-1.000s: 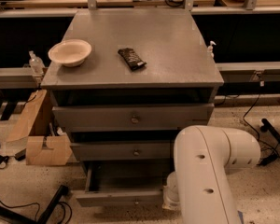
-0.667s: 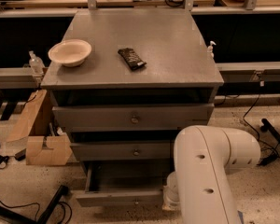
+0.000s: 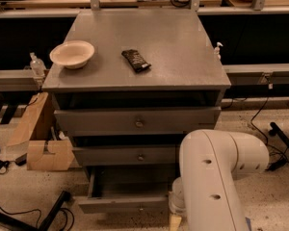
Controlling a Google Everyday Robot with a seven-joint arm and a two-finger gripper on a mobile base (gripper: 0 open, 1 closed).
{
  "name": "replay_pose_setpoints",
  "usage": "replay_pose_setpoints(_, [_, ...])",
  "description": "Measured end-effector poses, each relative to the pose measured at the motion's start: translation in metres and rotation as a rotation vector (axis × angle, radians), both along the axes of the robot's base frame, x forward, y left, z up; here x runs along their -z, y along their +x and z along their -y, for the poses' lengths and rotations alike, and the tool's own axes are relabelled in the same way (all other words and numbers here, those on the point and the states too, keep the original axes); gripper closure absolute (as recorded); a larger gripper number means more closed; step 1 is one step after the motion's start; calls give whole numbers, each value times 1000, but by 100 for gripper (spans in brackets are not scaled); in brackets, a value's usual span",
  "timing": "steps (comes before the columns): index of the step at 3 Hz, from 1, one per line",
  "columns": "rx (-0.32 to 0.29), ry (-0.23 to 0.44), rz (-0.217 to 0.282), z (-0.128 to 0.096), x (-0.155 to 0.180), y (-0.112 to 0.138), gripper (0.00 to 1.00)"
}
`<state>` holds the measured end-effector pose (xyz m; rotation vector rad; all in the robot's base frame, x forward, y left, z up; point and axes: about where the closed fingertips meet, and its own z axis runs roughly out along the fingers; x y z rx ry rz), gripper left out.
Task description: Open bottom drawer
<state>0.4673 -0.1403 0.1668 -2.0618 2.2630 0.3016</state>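
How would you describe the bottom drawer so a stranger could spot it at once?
Find the grey metal cabinet with a bowl on top. Of its three stacked drawers, the bottom drawer is the lowest, near the floor beside the robot's pincer. Unlike the middle drawer and top drawer, it shows its open tray and has the slimmest front.

I record the cabinet top [image 3: 173, 47] as grey metal with a dull sheen. At six o'clock, the bottom drawer [image 3: 120, 203]: the same matt grey metal on front and tray. At ten o'clock, the bowl [image 3: 72, 54]: smooth, pale, slightly glossy. Beside it, the wrapper [image 3: 136, 60]: dark, shiny. At five o'clock, the arm shell [image 3: 216, 177]: smooth white plastic. The gripper [image 3: 175, 214] sits beneath it at the drawer's right end, finish indistinct. At eight o'clock, the box [image 3: 43, 153]: matt brown cardboard.
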Motion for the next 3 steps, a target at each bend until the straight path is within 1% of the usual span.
replay_pose_setpoints(1, [0, 0, 0, 0, 0, 0, 15])
replay_pose_setpoints(2, [-4, -58, 45, 7, -26, 15, 38])
replay_pose_setpoints(3, [-29, -142, 124, 19, -74, 49, 61])
